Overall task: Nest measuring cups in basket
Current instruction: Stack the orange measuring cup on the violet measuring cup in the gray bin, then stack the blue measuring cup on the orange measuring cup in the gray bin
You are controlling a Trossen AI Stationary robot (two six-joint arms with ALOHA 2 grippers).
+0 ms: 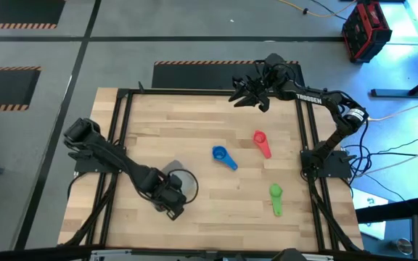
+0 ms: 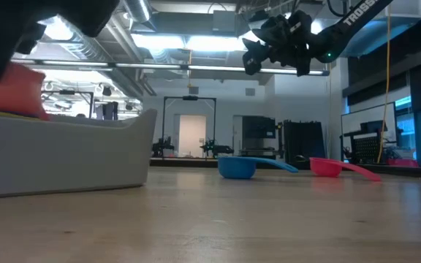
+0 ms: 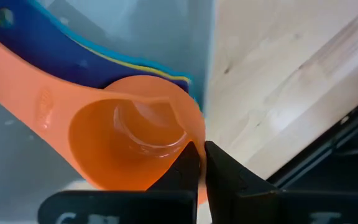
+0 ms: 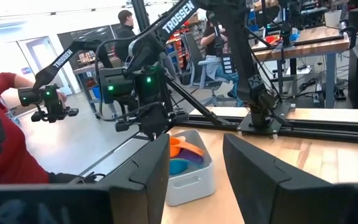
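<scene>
The left gripper (image 3: 199,167) was clenched on the rim of the coral-orange measuring cup (image 3: 129,140), which sat on the nested stack in the pale grey-blue basket (image 1: 187,177) at the table's near left, its handle running out across the blue and yellow handles beneath (the left arm hid most of the basket from above). On the bare wood lay the blue cup (image 1: 223,157), handle towards the near right, the pink-red cup (image 1: 261,143), handle nearward, and the green cup (image 1: 276,199), handle also nearward. The right gripper (image 4: 194,163) hung half parted and empty, high over the far right edge.
</scene>
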